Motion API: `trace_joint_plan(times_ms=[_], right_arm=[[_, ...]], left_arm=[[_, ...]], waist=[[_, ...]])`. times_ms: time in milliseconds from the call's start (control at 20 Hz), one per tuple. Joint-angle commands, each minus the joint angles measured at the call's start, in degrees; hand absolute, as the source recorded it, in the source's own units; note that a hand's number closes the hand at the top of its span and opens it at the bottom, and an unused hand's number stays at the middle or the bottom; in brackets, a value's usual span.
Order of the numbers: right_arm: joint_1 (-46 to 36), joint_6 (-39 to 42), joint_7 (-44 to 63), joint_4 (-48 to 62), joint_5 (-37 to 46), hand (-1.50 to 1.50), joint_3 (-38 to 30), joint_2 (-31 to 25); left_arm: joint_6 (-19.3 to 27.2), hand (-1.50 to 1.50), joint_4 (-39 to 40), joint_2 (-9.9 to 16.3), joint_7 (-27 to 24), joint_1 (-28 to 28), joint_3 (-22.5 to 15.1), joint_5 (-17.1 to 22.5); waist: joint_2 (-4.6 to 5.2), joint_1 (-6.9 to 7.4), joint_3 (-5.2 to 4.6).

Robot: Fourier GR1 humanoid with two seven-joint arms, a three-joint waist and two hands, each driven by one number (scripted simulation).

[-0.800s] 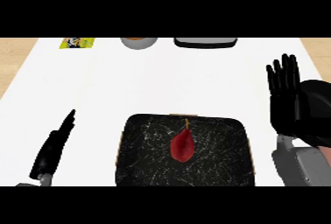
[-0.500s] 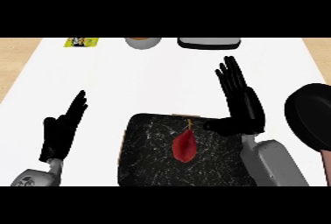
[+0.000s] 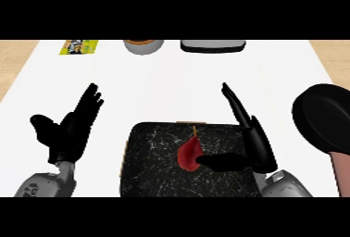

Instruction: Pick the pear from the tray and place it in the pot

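Note:
A red pear [image 3: 189,153] with a thin stem lies in the middle of the black speckled tray [image 3: 150,176] at the counter's front. My right hand [image 3: 251,137] stands over the tray's right edge with straight fingers pointing away and the thumb reaching toward the pear, its tip just beside the fruit. The black pot [image 3: 322,119] sits at the right edge of the counter, partly cut off. My left hand [image 3: 68,129] is open to the left of the tray, fingers up and apart from it.
At the counter's far edge stand a grey bowl [image 3: 143,45], a dark flat dish [image 3: 212,45] and a yellow-green packet [image 3: 80,46]. White countertop lies between these and the tray. A pinkish handle [image 3: 340,166] runs down from the pot.
My right hand has swung from the counter's right edge leftward onto the tray's right side, thumb now near the pear. The pot has stayed in sight. My left hand turned more open.

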Motion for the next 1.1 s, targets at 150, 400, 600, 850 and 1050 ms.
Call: trace_joint_plan(times_ms=[150, 400, 600, 850, 1050], right_arm=[[4.2, 4.5, 19.6, -15.9, 12.9, -1.5, 3.2, -15.4], [-2.6, 17.7, 40.3, -28.6, 13.7, -1.5, 3.6, -20.8], [-7.2, 28.2, 53.0, -33.1, 9.1, -1.5, 3.1, -22.3], [-16.4, 35.7, 71.7, -32.3, 4.7, -1.5, 5.3, -14.7], [-16.8, 35.1, 74.1, -26.7, 8.7, -1.5, 8.9, -7.7]], left_arm=[[0.2, 0.0, -1.0, 0.0, 0.3, 0.7, 1.8, 0.6], [0.1, 0.0, -3.3, 0.6, 3.2, -0.4, 1.6, 0.6], [-1.0, 0.0, -4.5, 0.6, 3.9, 0.1, 2.1, 1.7], [-0.3, 0.0, -4.7, -0.5, 4.9, -0.5, 0.8, 0.0], [-1.1, 0.0, -2.5, -0.6, 5.0, -3.3, 2.6, -0.5]], waist=[[-0.1, -1.68, -0.07], [-0.01, -0.76, -0.09], [0.32, 0.2, 0.0], [0.48, 0.94, 0.05], [0.67, 0.65, 0.15]])
